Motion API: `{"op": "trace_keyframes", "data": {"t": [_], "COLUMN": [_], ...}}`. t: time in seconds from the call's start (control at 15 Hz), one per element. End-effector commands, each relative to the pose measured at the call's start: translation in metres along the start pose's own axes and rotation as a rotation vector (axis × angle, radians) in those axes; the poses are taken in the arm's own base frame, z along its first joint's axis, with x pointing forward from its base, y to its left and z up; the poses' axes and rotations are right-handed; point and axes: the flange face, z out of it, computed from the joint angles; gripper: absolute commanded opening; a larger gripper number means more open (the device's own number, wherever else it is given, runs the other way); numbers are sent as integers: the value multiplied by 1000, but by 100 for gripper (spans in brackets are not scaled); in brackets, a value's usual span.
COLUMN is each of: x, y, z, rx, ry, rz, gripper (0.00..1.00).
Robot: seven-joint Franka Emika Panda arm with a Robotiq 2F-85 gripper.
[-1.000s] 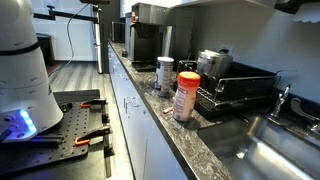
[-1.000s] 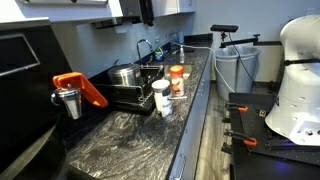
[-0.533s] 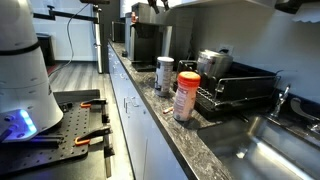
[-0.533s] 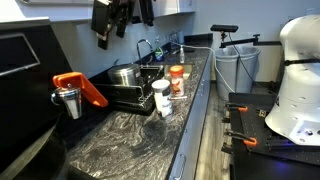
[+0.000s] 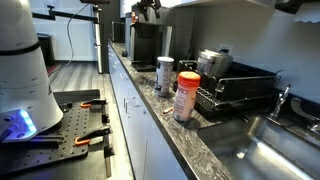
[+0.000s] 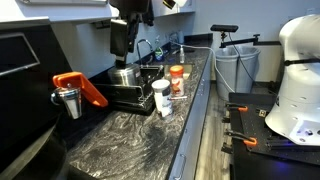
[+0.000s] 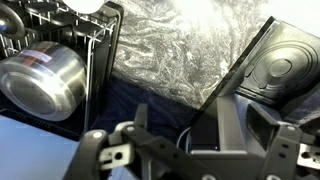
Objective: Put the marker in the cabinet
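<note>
My gripper (image 6: 120,52) hangs from the arm high above the counter, beside the dish rack (image 6: 128,92), just below the pale wall cabinet (image 6: 58,8). It also shows small at the top of an exterior view (image 5: 148,12), beside the cabinet's flat underside (image 5: 235,6). In the wrist view the gripper (image 7: 185,128) has its two fingers (image 7: 140,122) wide apart with nothing between them. I see a thin marker on the counter beside the canister.
Below are a steel pot (image 7: 40,85) in the black dish rack, a black coffee machine (image 7: 285,70), an orange-lidded canister (image 5: 187,95), a white jar (image 5: 165,74), an orange-handled tool (image 6: 78,88) and a sink (image 5: 265,150). The dark marbled counter (image 6: 130,140) runs along the wall.
The gripper came into view from above at the cabinet, then moved down and away from the wall. Nothing on the counter has moved.
</note>
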Motion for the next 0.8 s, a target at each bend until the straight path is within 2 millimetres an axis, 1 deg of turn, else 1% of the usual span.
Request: {"op": "trace_keyframes", "data": {"t": [0.0,0.27,0.47,0.6,0.67,0.73], "x": [-6,-13,-15,-14,-15,-15], "y": [-7,-6,-7,-3,-7,-6], "z": [-3,0,1,0,6,6], "rx": [6,13,97,113,89,93], "ry": [-60,-123,-166,-166,-151,-151], "rz": [-52,-74,-116,-130,-109,-114], "gripper": [100,100,100,100,100,100]}}
